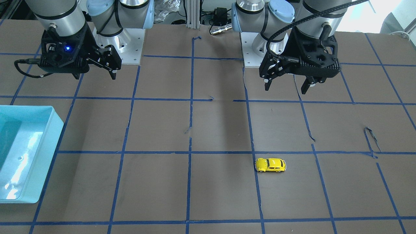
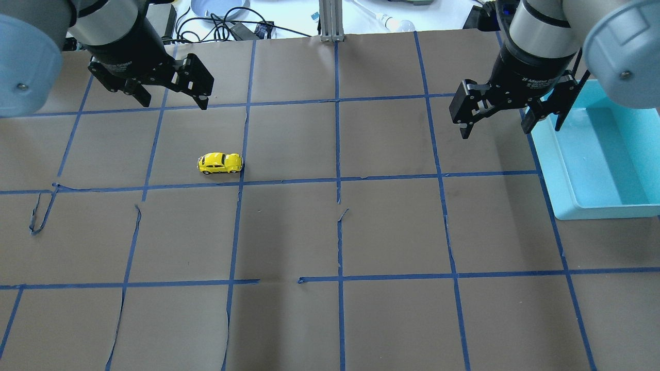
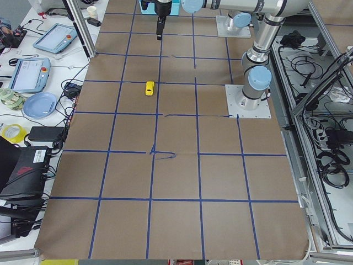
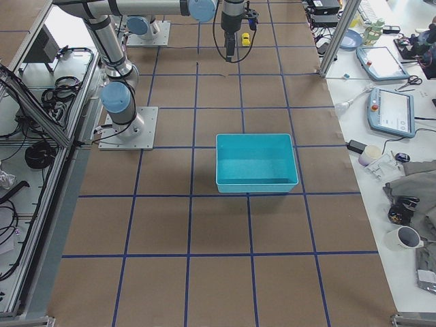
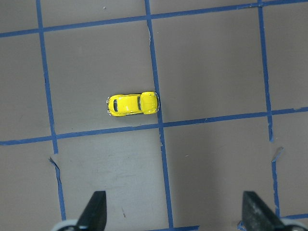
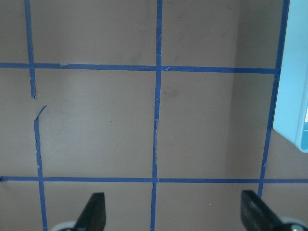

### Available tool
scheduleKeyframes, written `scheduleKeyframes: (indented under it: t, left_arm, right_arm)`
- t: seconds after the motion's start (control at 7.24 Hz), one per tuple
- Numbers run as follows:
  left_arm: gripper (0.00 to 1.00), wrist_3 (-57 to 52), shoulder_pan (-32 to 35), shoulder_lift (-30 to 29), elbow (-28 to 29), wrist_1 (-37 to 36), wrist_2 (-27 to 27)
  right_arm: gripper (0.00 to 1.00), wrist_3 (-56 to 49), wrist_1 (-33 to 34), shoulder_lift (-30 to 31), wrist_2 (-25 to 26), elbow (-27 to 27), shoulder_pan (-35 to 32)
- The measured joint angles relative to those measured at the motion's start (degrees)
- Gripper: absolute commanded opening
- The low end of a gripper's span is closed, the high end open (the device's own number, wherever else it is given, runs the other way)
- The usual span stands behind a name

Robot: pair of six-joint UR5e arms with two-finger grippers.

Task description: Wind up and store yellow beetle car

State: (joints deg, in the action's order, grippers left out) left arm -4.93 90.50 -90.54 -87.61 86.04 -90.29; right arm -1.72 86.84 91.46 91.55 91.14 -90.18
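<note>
Here the yellow beetle car [image 2: 220,163] sits by a tape line [image 5: 153,62], teal bin [image 2: 608,211] well apart; left fingers [image 2: 201,90], right fingers [image 2: 462,116] spread

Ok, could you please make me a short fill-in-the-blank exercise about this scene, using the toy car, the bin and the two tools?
1. The toy beetle car is ____ in colour.
2. Of the left tool and the right tool, the ____ one is nearer to the car.
3. The turquoise bin stands on the robot's ____ side.
4. Both tools hold nothing and stand ____.

Missing words: yellow; left; right; open.
</note>
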Motion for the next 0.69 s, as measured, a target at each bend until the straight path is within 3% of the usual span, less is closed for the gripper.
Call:
scheduleKeyframes:
  t: [0.69]
  left_arm:
    - [1.0,-0.1,-0.3,0.1,0.3,1.6,0.0]
  right_arm:
    - [1.0,0.1,0.0,0.0,-0.3,0.0,0.0]
